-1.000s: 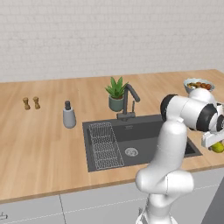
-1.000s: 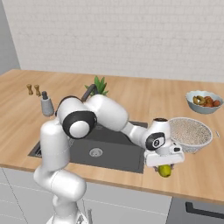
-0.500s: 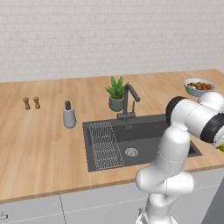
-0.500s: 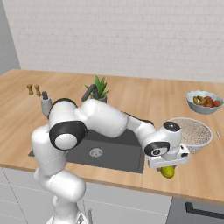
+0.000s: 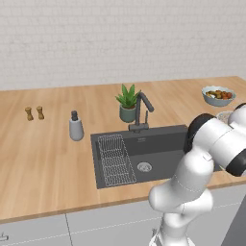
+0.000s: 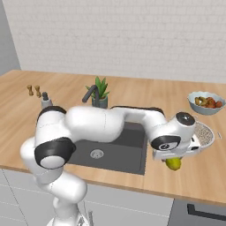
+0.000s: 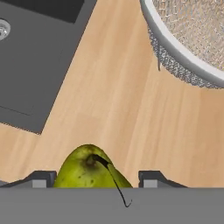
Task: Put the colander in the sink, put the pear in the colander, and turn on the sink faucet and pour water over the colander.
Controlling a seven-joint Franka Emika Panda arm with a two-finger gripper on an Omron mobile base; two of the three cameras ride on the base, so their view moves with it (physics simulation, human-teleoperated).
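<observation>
Nothing of the task is seen done: the colander [image 6: 204, 133] sits on the bench right of the sink [image 6: 114, 150], whose faucet [image 6: 91, 93] is dry. Beside the colander, the pear [image 7: 89, 169] is bracketed by the end effector [image 7: 94, 179].

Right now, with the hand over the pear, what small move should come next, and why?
Probably keep hold of the pear and carry it over to the colander. The colander stands on the counter beside the sink, not in it, and the pear sits between the fingertips.
</observation>
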